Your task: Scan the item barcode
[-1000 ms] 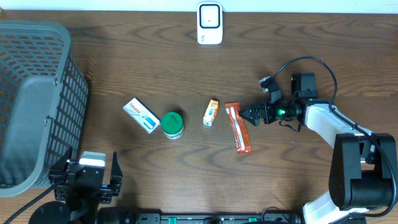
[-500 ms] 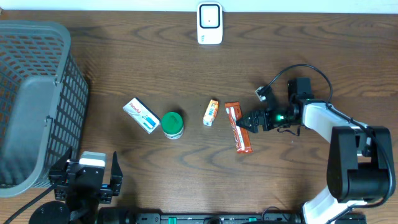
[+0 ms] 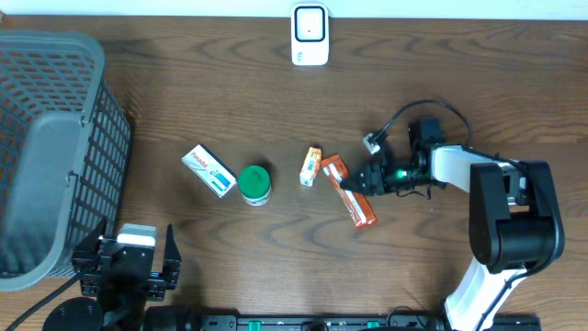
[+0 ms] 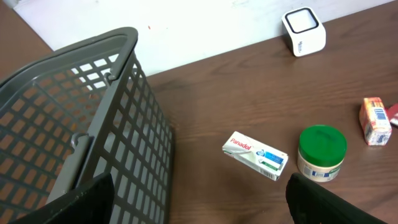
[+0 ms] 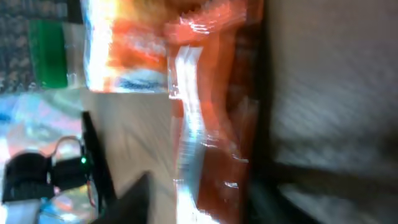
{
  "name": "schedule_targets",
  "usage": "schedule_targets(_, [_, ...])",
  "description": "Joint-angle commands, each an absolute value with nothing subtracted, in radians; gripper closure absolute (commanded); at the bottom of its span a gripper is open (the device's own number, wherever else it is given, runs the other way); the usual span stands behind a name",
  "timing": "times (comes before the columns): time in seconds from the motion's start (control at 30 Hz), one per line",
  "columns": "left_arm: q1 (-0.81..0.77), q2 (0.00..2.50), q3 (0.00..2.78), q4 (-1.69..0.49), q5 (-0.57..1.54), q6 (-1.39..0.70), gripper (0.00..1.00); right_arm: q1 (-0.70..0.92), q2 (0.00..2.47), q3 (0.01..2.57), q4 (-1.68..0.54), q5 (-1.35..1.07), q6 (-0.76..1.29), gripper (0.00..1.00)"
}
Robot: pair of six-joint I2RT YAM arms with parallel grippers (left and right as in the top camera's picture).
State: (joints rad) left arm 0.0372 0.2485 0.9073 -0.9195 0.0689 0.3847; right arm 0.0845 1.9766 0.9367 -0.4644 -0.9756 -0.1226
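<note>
The item in the jaws is an orange snack packet (image 3: 353, 195), lying slanted on the wooden table right of centre. My right gripper (image 3: 352, 184) reaches in from the right with its jaws astride the packet's middle. In the blurred right wrist view the packet (image 5: 214, 124) fills the space between the fingers. The right-hand finger is against it, and a strip of table shows between the packet and the left-hand finger (image 5: 127, 202). The white barcode scanner (image 3: 310, 35) stands at the back edge. My left gripper (image 3: 130, 250) rests open at the front left, holding nothing.
A white Panadol box (image 3: 208, 170), a green-lidded jar (image 3: 254, 184) and a small orange carton (image 3: 312, 166) lie in a row left of the packet. A large grey basket (image 3: 46, 156) fills the left side. The carton lies close to the packet's upper end.
My right gripper has moved left onto the packet and its jaws have narrowed round it. The packet's upper end has swung left toward the small carton. The left arm has not moved.
</note>
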Motion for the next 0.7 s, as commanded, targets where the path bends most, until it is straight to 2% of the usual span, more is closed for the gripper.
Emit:
schedule_targets(0.0, [0.034, 0.253, 0.907, -0.920, 0.067, 0.371, 0.14, 0.096, 2.048, 0.887, -0.503, -0.641, -0.102, 0.75])
schedule_targets(0.03, [0.034, 0.253, 0.907, -0.920, 0.067, 0.371, 0.14, 0.096, 2.048, 0.888, -0.505, -0.641, -0.102, 0.81])
schedule_targets(0.1, [0.034, 0.253, 0.907, -0.920, 0.067, 0.371, 0.14, 0.096, 2.048, 0.891, -0.506, -0.641, -0.102, 0.98])
schedule_targets(0.27, [0.034, 0.253, 0.907, -0.920, 0.067, 0.371, 0.14, 0.096, 2.046, 0.903, -0.508, -0.654, -0.102, 0.99])
schedule_targets(0.43, [0.034, 0.253, 0.907, -0.920, 0.067, 0.371, 0.14, 0.095, 2.018, 0.946, -0.547, -0.799, -0.137, 0.99])
schedule_targets(0.53, [0.034, 0.253, 0.907, -0.920, 0.067, 0.371, 0.14, 0.096, 1.952, 0.974, -0.580, -0.904, -0.136, 0.99])
schedule_targets(0.67, [0.034, 0.253, 0.907, -0.920, 0.067, 0.371, 0.13, 0.096, 1.812, 0.985, -0.591, -0.917, -0.122, 0.99])
